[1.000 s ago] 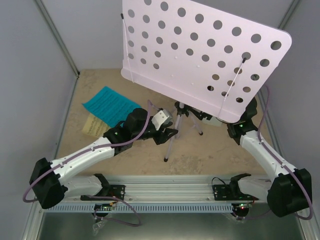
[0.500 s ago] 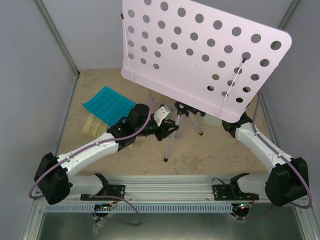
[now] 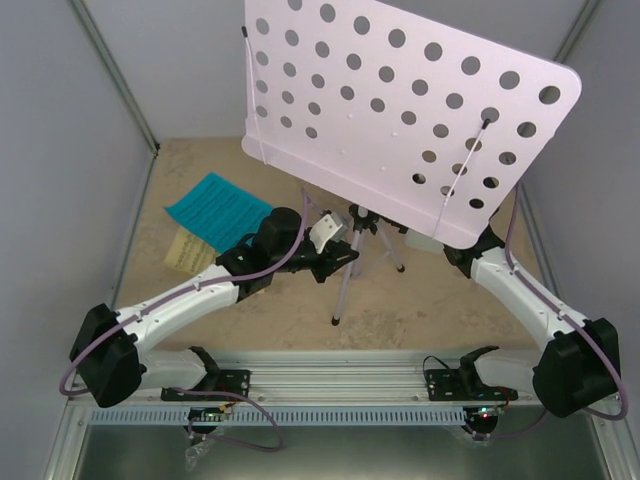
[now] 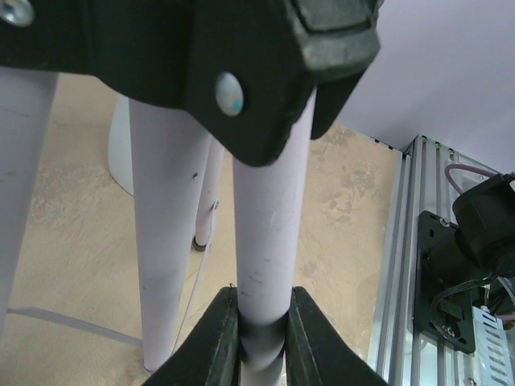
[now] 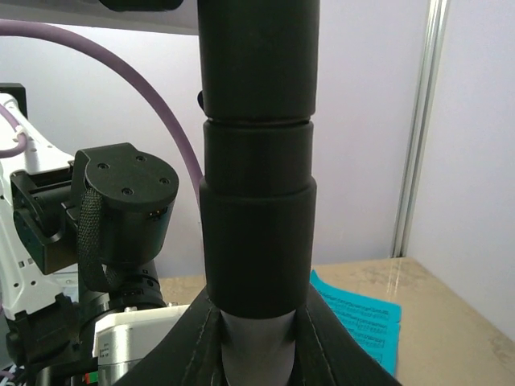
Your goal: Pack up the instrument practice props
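From above, the music stand (image 3: 410,110) stands upright near the middle of the table (image 3: 440,310), its wide perforated desk tilted over a thin tripod (image 3: 352,262), with the cyan sheet (image 3: 218,210) and the yellow sheet (image 3: 190,250) lying flat to the left, well apart from it. My left gripper (image 3: 338,262) sits at the tripod's near side, while my right arm (image 3: 520,290) reaches in under the desk, where its fingers are hidden. I judge the stand top-heavy: a big light plate on spindly legs, so it will want to tip or swing if I hold it low only. In my left wrist view the left gripper is closed narrow around one leg (image 4: 265,241), a smooth white tube hanging from the black hub (image 4: 241,64). That tube looks stiff but slick, so a pinch there could slide along it, and the thin legs may flex or fold at the hub. In my right wrist view the right gripper (image 5: 255,331) is clamped on the pale post (image 5: 253,342) just under the black collar (image 5: 257,241). I think this is the better hold, since the collar gives a shoulder to stop slipping and the post carries the desk's weight, so I would steer from there and let the leg grip only steady things
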You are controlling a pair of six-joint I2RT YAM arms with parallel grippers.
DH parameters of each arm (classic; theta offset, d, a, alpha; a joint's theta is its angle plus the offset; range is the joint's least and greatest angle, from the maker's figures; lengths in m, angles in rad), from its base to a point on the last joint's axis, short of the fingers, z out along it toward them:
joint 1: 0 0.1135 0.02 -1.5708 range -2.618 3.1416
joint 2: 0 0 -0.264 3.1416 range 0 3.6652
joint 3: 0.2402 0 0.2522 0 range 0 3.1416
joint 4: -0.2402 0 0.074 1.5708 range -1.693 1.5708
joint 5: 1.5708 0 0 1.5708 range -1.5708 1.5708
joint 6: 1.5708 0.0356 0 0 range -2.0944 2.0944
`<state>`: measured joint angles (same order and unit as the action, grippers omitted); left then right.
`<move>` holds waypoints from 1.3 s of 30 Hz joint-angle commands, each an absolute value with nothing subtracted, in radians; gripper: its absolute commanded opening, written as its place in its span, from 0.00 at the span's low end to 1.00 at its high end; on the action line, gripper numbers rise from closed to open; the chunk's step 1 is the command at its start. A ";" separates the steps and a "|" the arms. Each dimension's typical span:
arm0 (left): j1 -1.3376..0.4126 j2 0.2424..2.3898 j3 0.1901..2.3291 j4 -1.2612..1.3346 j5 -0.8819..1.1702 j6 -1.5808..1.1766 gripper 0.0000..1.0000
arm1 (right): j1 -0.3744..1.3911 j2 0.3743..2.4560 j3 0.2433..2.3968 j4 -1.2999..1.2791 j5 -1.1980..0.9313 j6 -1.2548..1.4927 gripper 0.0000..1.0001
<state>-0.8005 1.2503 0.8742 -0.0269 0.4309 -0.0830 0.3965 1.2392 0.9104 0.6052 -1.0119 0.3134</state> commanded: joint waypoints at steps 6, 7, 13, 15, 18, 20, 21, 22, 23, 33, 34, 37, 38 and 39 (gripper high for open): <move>-0.793 1.129 0.858 0.168 0.387 -0.162 0.00 | 0.517 1.151 0.862 0.494 -0.988 0.261 0.00; -0.792 1.116 0.862 0.170 0.381 -0.165 0.00 | 0.530 1.141 0.860 0.472 -0.972 0.252 0.01; -0.793 1.067 0.891 0.204 0.360 -0.169 0.00 | 0.574 1.089 0.832 0.425 -0.930 0.220 0.01; -0.793 1.062 0.895 0.222 0.351 -0.171 0.00 | 0.588 1.072 0.824 0.407 -0.915 0.207 0.01; -0.793 1.054 0.902 0.251 0.345 -0.184 0.00 | 0.605 1.051 0.808 0.375 -0.894 0.180 0.01; -0.796 1.051 0.898 0.276 0.342 -0.193 0.00 | 0.609 1.039 0.788 0.376 -0.886 0.178 0.00; -0.799 1.050 0.894 0.287 0.335 -0.198 0.00 | 0.609 1.033 0.776 0.381 -0.882 0.177 0.01; -0.804 1.049 0.885 0.298 0.329 -0.201 0.00 | 0.611 1.026 0.765 0.389 -0.881 0.179 0.01; -0.811 1.049 0.875 0.312 0.320 -0.206 0.00 | 0.613 1.018 0.751 0.399 -0.879 0.183 0.01; -0.886 1.036 0.671 0.487 0.152 -0.209 0.47 | 0.629 0.929 0.652 0.514 -0.728 0.239 0.01; -0.887 1.038 0.653 0.498 0.142 -0.208 0.56 | 0.629 0.928 0.652 0.517 -0.726 0.240 0.01; -0.893 1.056 0.621 0.542 0.168 -0.202 0.79 | 0.630 0.935 0.655 0.523 -0.722 0.245 0.01; -0.897 1.065 0.614 0.553 0.192 -0.199 0.86 | 0.630 0.938 0.655 0.527 -0.718 0.249 0.01; -0.903 1.074 0.610 0.567 0.213 -0.195 0.90 | 0.629 0.940 0.653 0.533 -0.712 0.254 0.00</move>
